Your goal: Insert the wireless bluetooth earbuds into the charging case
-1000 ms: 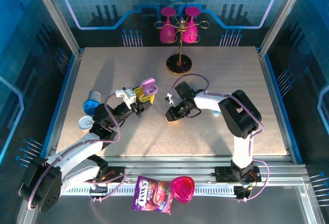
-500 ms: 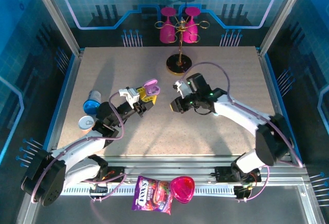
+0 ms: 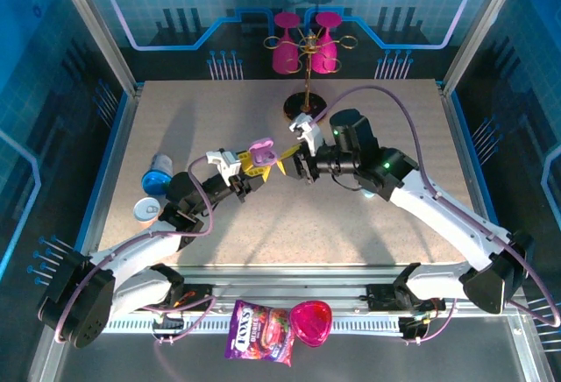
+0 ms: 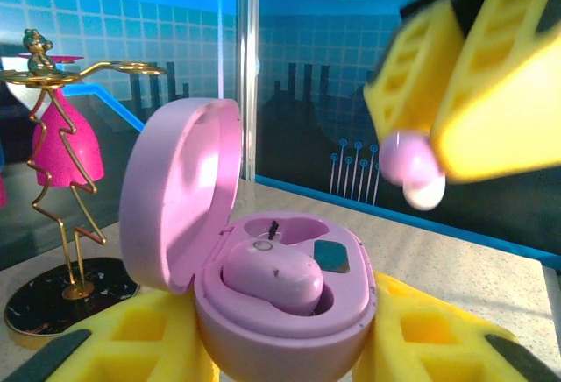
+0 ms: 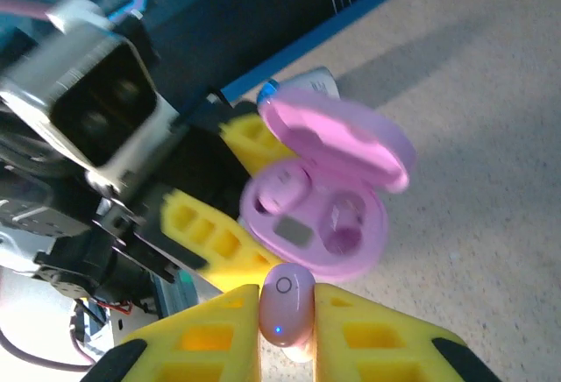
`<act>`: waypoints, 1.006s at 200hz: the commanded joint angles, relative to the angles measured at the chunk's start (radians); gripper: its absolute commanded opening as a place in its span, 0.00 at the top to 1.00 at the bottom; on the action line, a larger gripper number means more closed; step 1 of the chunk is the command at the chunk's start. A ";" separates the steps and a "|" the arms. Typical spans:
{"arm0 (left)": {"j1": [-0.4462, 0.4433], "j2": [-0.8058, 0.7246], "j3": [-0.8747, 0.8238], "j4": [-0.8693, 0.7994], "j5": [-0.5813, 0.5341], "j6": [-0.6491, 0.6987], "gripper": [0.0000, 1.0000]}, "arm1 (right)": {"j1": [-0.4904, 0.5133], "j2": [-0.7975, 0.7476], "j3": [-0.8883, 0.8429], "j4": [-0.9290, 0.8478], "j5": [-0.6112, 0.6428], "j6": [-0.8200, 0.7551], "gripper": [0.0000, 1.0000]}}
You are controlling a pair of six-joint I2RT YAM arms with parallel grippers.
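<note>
My left gripper [image 3: 253, 168] is shut on the lilac charging case [image 3: 262, 152], holding it above the table with its lid [image 4: 175, 198] open. Yellow fingers [image 4: 421, 338] flank the case [image 4: 280, 321] on both sides. One lilac earbud [image 4: 272, 275] sits in the near socket; the far socket [image 4: 282, 227] is empty. My right gripper [image 5: 287, 334] is shut on a second lilac earbud [image 5: 287, 305], just short of the open case [image 5: 317, 220]. In the left wrist view this earbud [image 4: 405, 158] hangs above and to the right of the case, between the right gripper's yellow fingers [image 4: 500, 110].
A gold stand [image 3: 307, 60] with pink glasses rises from a black base [image 3: 306, 111] at the back centre. A blue cylinder [image 3: 158, 176] and a white disc [image 3: 146, 209] lie left of my left arm. A sweets bag [image 3: 259, 332] and a pink heart-shaped case [image 3: 311, 321] rest on the front rail.
My right arm has risen with the earbud, ending close beside the open case. The left gripper has shifted the case slightly right.
</note>
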 commanded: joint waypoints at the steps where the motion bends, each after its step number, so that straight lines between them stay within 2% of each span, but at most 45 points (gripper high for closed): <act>1: -0.004 -0.010 0.033 -0.006 0.058 -0.026 0.73 | 0.019 0.037 0.062 -0.023 -0.003 -0.040 0.82; 102: -0.005 -0.029 0.044 0.002 0.081 -0.081 0.72 | 0.019 0.079 0.051 -0.024 0.037 -0.056 0.82; 201: -0.005 -0.028 0.052 0.024 0.080 -0.110 0.73 | 0.016 0.099 0.024 0.015 0.009 -0.037 0.82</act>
